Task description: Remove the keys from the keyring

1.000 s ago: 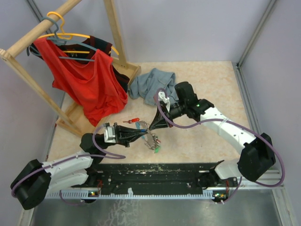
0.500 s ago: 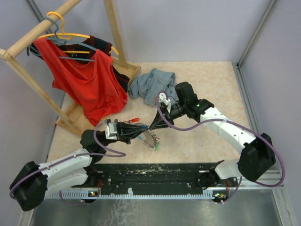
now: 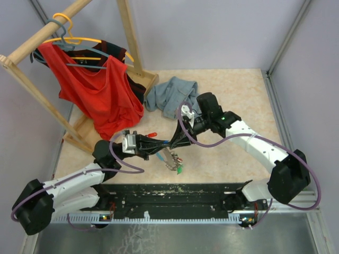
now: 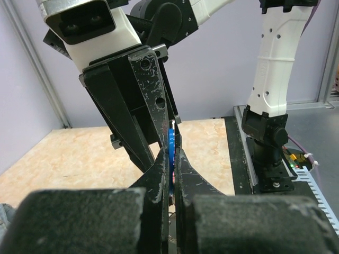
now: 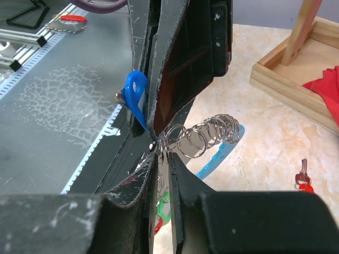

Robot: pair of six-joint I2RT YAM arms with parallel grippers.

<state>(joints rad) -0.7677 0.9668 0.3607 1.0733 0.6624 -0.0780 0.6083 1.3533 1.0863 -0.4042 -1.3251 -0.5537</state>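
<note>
**Figure, read left to right.** Well to the left of my left pincer stands a bare-wood clothes rack (image 3: 32,50), and a red garment (image 3: 100,95) is draped from it. A loose red-headed key (image 3: 150,135) lies flat on the beige, marbled counter (image 3: 233,100), just beyond the left pincer's fingers and apart from them.

My left pincer (image 3: 161,146) is matte black and scuffed. It is closed flat on the blue key (image 4: 171,148), whose glossy plastic head sticks out beside its tips. Both pincers meet tip to tip above the counter.

From that meeting point the keyring (image 5: 218,156) trails away. It is a silvery chain (image 5: 204,136) of overlapping wire rings, then a curved light-blue loop. A green-headed key (image 3: 180,169) sits at the end of the bunch, nearer the arm bases than either pincer.

My right pincer (image 3: 176,142) has its jaws narrow, with a thin slit between them and the chain's end at its tips. Whether they pinch the chain I cannot tell. Beyond the right pincer's wrist lies a crumpled grey-blue cloth (image 3: 169,92).
</note>
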